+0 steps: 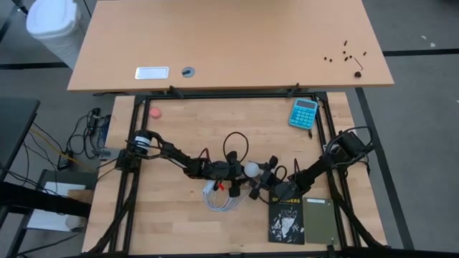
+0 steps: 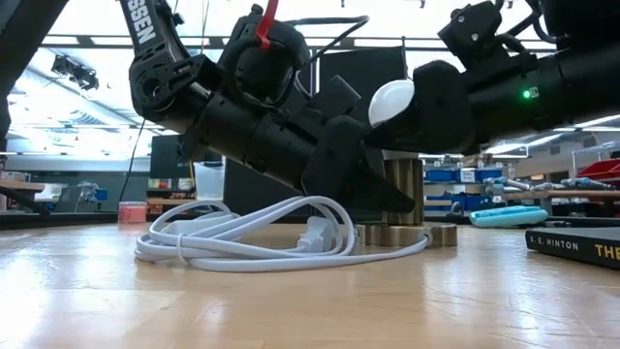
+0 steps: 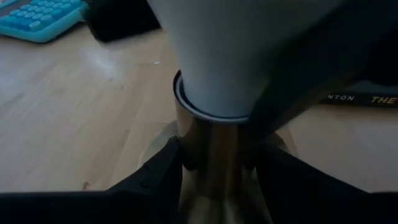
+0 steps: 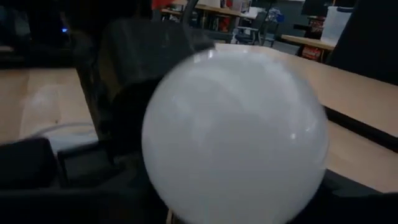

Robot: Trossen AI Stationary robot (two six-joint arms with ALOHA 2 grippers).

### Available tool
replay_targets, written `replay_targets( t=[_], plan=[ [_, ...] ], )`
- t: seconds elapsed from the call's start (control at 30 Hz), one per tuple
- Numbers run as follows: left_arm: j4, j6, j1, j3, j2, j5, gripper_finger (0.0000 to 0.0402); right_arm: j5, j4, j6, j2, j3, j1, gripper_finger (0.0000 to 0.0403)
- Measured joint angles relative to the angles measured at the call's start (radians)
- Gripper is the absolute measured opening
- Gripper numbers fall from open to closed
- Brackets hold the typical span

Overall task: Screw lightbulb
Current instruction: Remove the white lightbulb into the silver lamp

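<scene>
The white lightbulb stands on the brass-coloured socket at the table's middle, its neck in the socket's top rim. My left gripper reaches in from the left and is shut on the socket. My right gripper comes from the right and is closing on the lightbulb, which fills its wrist view. The socket's white cable lies coiled on the table toward the near edge. My left gripper pinches the socket's upright metal stem between its two fingers, just below the rim. It comes from the table's left, slanting a little downward. The socket stands upright on its round base on the table. My right gripper has the lightbulb's round glass between its two fingers, one on either side. It comes nearly level from the table's right. The lightbulb is clear of the table, with its neck down in the socket.
A blue calculator lies at the far right. A black book and a dark notebook lie at the near right. A small pink thing sits at the far left. A second table stands beyond.
</scene>
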Motion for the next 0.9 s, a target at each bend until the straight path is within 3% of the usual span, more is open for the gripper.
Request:
replay_targets(
  t=[0.17, 0.67, 0.9],
  plan=[
    [0.003, 0.007, 0.000, 0.002, -0.001, 0.000, 0.0185, -0.030, -0.004, 0.006, 0.001, 0.000, 0.000, 0.0191],
    [0.005, 0.006, 0.000, 0.001, -0.001, 0.000, 0.0185, -0.034, -0.001, 0.030, 0.002, -0.001, 0.002, 0.0188],
    [0.000, 0.003, -0.001, -0.001, 0.000, 0.005, 0.0185, -0.161, 0.042, 0.036, -0.004, -0.050, -0.008, 0.0179]
  ],
)
